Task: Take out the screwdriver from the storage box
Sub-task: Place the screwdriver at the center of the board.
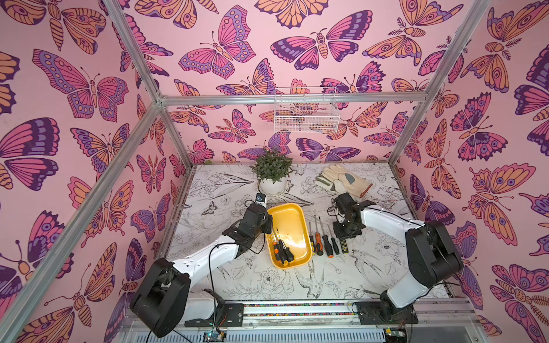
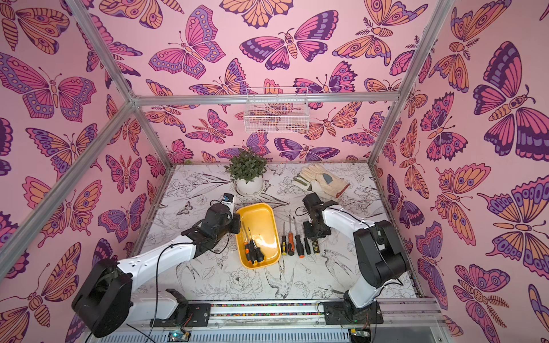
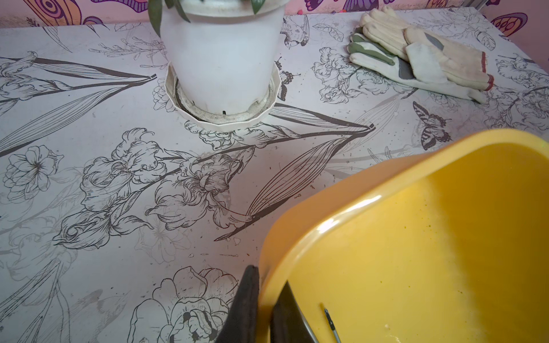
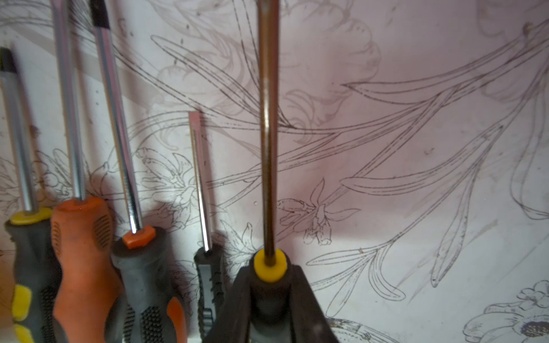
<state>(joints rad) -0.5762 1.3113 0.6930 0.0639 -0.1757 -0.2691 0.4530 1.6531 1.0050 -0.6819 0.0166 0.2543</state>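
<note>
The storage box [image 1: 292, 215] is set on the floral surface [image 1: 237, 276] between the two arms, its long side running away from the robot's base. Its left rim is clamped by the left jaws: in the left wrist view one jaw is seen outside the yellow wall and one inside it. A cluster of screwdrivers [image 1: 282, 251] is held in the box's near left corner. Just beside the box on the right, a row of four screwdrivers [image 1: 318, 244] is laid on the surface, handles toward the robot. Next to that row, on the side away from the box, a yellow-collared screwdriver [image 4: 268, 148] is pinched at the handle by the right jaws. Whether it touches the surface cannot be told. A potted plant [image 1: 272, 175] and gloves [image 1: 344, 181] are placed at the back, and a wire basket [image 1: 306, 114] is hung on the wall.
</note>
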